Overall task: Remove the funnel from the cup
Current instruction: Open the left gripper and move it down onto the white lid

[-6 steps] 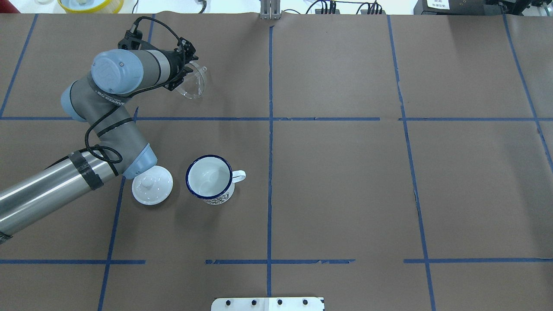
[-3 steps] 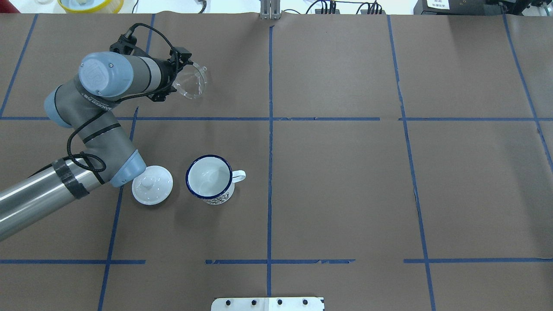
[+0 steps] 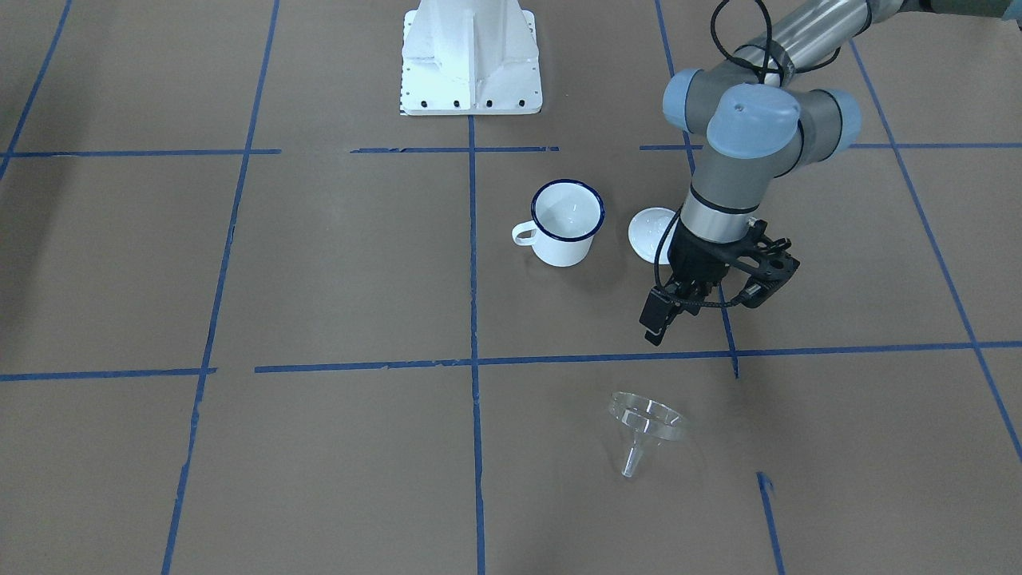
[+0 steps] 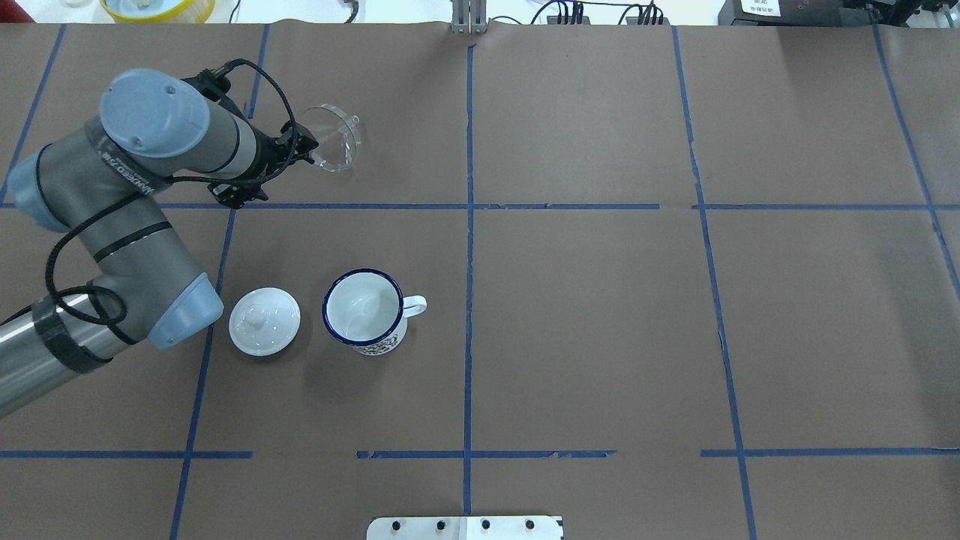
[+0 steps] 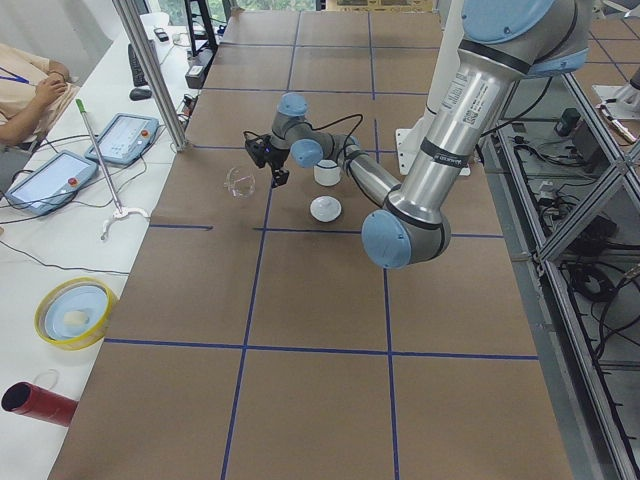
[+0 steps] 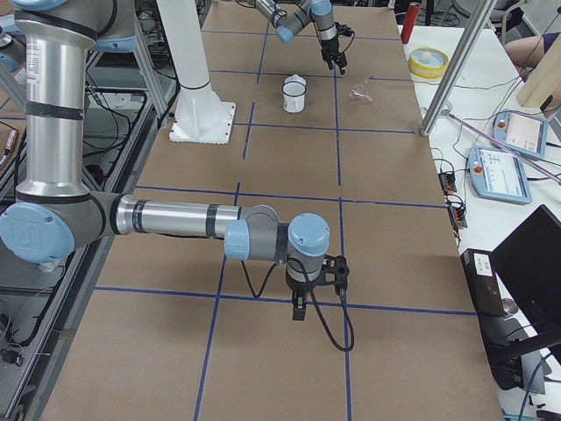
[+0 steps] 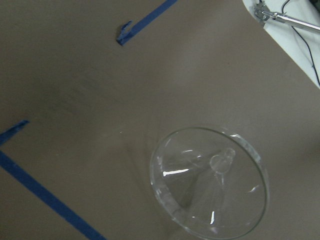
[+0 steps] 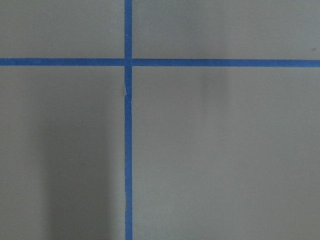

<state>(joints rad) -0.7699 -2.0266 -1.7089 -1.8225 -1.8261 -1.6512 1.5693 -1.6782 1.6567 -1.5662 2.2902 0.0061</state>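
The left arm's black two-finger hand [image 3: 693,299] holds nothing. Its fingers are too dark and small to tell whether they are parted or closed, and they do not show in its wrist view. It hangs over a blue tape line on the brown paper-covered tabletop [image 4: 600,337].

Just beyond the hand, on the side away from the robot, is the small clear plastic funnel [image 3: 645,425]. It is free of the hand and appears to lie tilted on its side, with the short spout pointing away from the robot.

On the hand's robot side stands the white enamel mug with a dark blue rim [image 4: 364,311], upright and empty, its loop handle turned to the robot's right. It is well apart from the funnel. Beside the mug, not touching it, a white round knobbed lid [image 4: 264,321] rests flat.

The right arm's hand [image 6: 302,303] shows only in the side view, above the tabletop, and I cannot tell its state.
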